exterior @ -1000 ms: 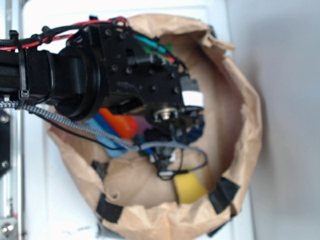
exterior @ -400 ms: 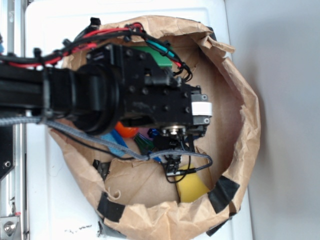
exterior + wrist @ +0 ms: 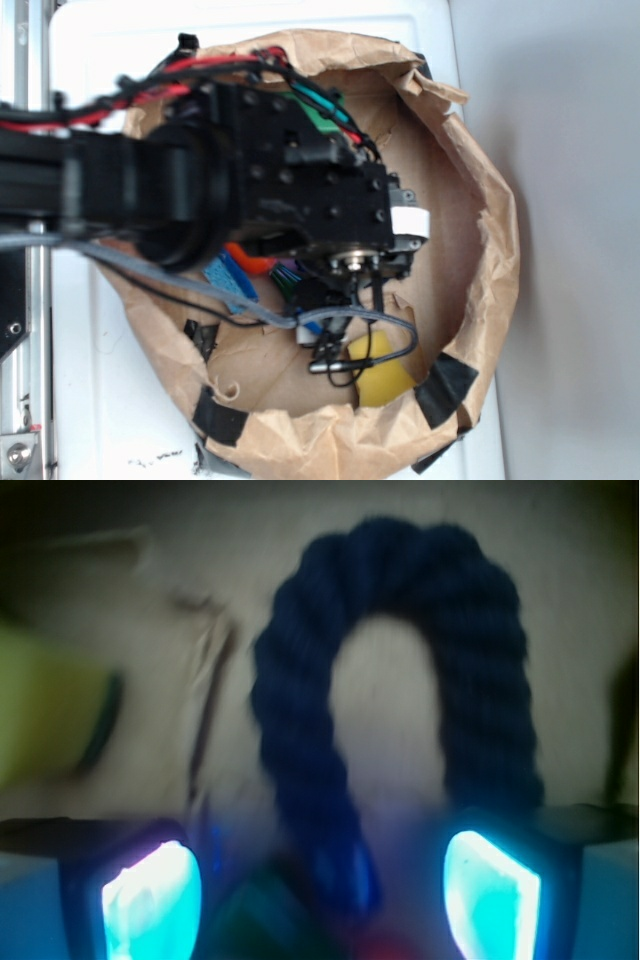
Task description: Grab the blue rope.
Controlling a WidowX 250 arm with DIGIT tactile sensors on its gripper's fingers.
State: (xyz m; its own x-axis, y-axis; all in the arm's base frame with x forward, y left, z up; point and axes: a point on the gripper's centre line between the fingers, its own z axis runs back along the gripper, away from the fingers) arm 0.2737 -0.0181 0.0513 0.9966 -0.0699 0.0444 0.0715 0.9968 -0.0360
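The blue rope (image 3: 400, 560) is a thick dark navy twisted cord bent into an arch on the brown paper, filling the middle of the wrist view. Its left leg runs down between my fingers and ends in a brighter blue cap (image 3: 340, 870). My gripper (image 3: 320, 885) is open, with glowing cyan fingertips (image 3: 150, 905) at either side of that leg and not touching it. In the exterior view my black arm (image 3: 250, 190) hangs over the bag and hides nearly all of the rope.
A crumpled brown paper bag rim (image 3: 490, 230), patched with black tape (image 3: 445, 385), rings the work area. Inside lie a yellow block (image 3: 378, 370), a light blue sponge (image 3: 232, 278), an orange toy carrot (image 3: 250, 262) and a green piece (image 3: 318, 112). Cables (image 3: 360, 320) dangle below the wrist.
My arm has shifted a little to the right and down the picture over the bag's middle, covering more of the carrot and sponge. The yellow block stays put.
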